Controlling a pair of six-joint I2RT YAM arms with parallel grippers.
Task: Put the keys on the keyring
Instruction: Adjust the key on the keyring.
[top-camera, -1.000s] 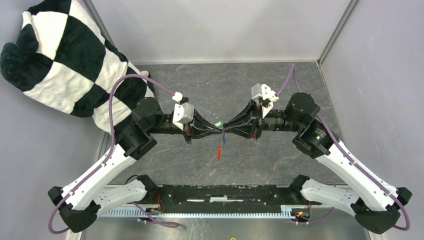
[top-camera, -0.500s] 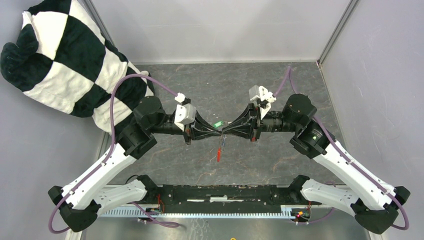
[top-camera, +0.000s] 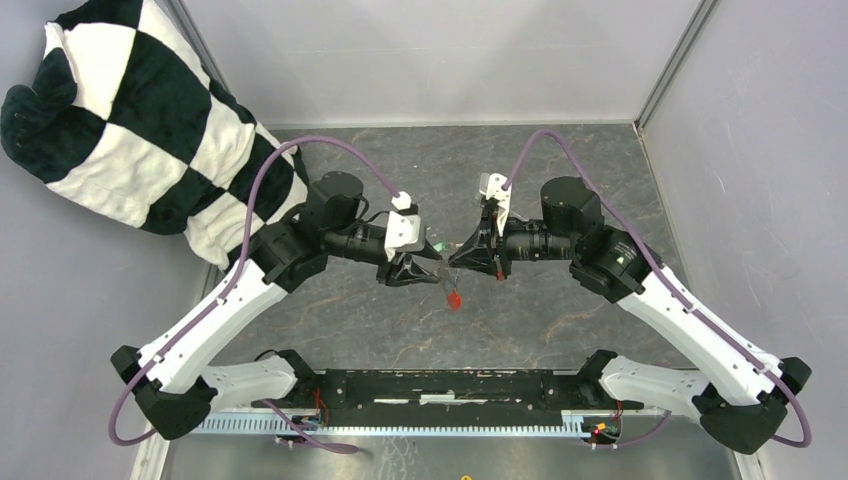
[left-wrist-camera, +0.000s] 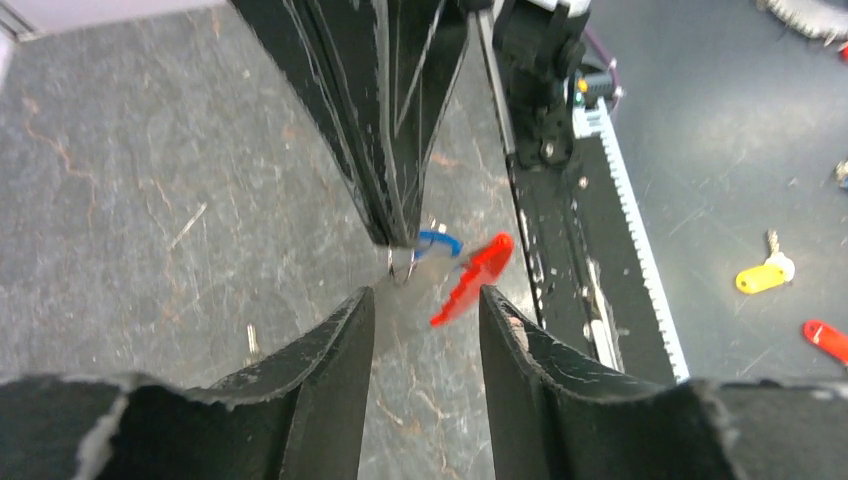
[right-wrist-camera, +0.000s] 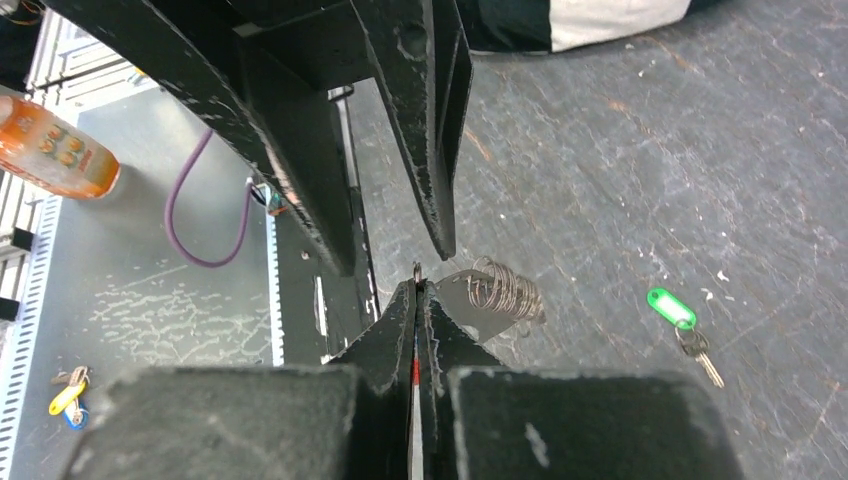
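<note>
My right gripper (top-camera: 453, 257) is shut on the thin keyring (right-wrist-camera: 417, 268) and holds it above the table. The red tag (top-camera: 454, 299) hangs below it and shows swung sideways in the left wrist view (left-wrist-camera: 470, 280). The blue key head (left-wrist-camera: 438, 242) sits right by the ring; I cannot tell whether it is threaded on. My left gripper (top-camera: 436, 266) is open, its fingertips (left-wrist-camera: 360, 320) just short of the ring, holding nothing. The green key (right-wrist-camera: 672, 308) lies on the table, also in the top view (top-camera: 437, 245). What looks like a grey-brown coil (right-wrist-camera: 503, 290) beyond the right fingertips is the held ring, blurred as it swings.
A black-and-white checked cloth (top-camera: 130, 110) lies at the back left, partly over the wall. Grey walls enclose the stone-patterned table (top-camera: 560, 180). Off the table lie a yellow-tagged key (left-wrist-camera: 760, 277), another red tag (left-wrist-camera: 825, 338) and an orange object (right-wrist-camera: 50, 140).
Both wrists have swung round and drawn nearer the middle. The left gripper's fingers now stand apart by the ring. The red tag has swung up from hanging straight.
</note>
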